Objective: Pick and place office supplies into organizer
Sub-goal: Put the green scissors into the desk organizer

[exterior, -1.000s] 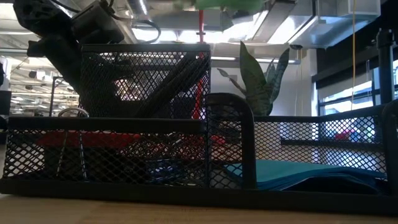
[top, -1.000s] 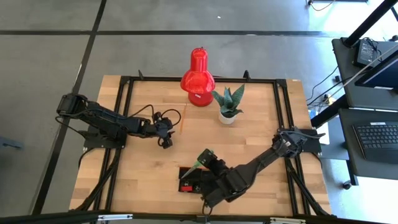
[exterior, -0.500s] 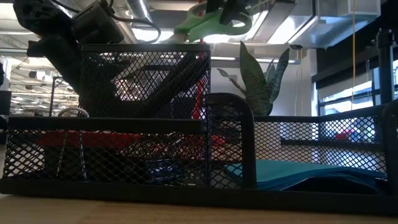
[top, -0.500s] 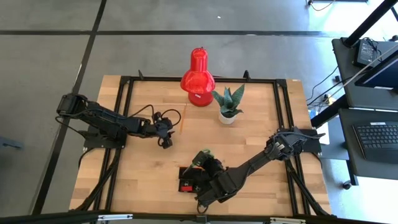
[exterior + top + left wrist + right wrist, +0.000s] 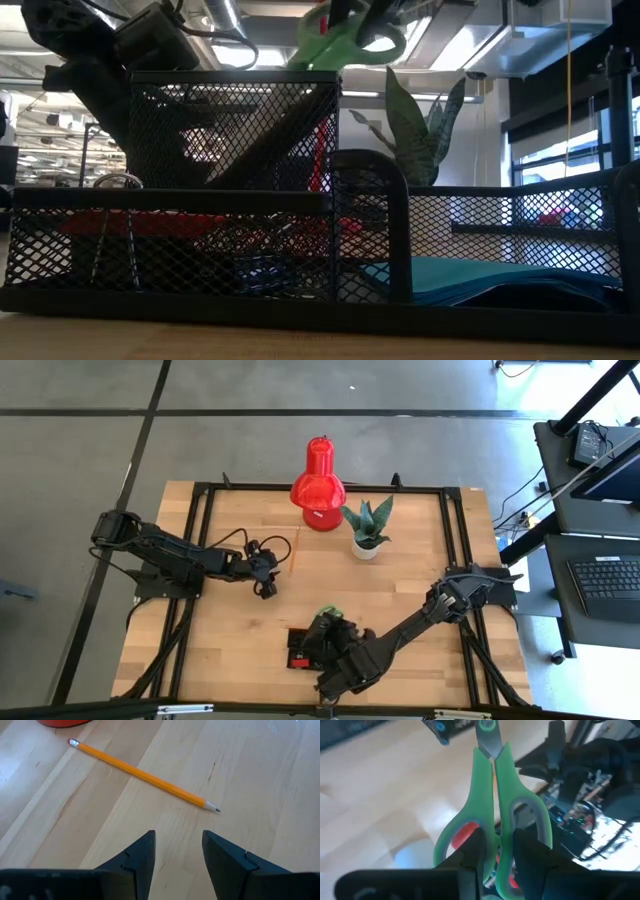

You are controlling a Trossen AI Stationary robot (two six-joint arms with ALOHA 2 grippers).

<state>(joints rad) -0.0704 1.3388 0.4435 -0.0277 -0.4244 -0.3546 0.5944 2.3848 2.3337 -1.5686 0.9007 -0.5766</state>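
Note:
Green-handled scissors sit in my shut right gripper, above the black mesh organizer by the table's near edge. In the low view the handles hang over the organizer's tall compartment, where dark pens lean. A blue note pad lies in the low compartment. An orange pencil lies flat on the wood just beyond my left gripper, which stands open and touches nothing at the table's left middle. My right gripper pinches the scissors by the inner bars of the two green handles, where the finger loops lie side by side, between its two fingers. The closed blades point away past the fingertips. The scissors hang clear above the organizer, slanting down.
A big red lamp-like object and a white-potted plant stand at the far middle of the table. Black frame rails run along the table's left and right sides. Bare wood lies between the pencil and the organizer.
My right gripper has sunk toward the organizer and shifted a little toward the table's near left, rolling about its own line. The scissors have come down with it and tipped, their handles now showing above the tall compartment in the low view.

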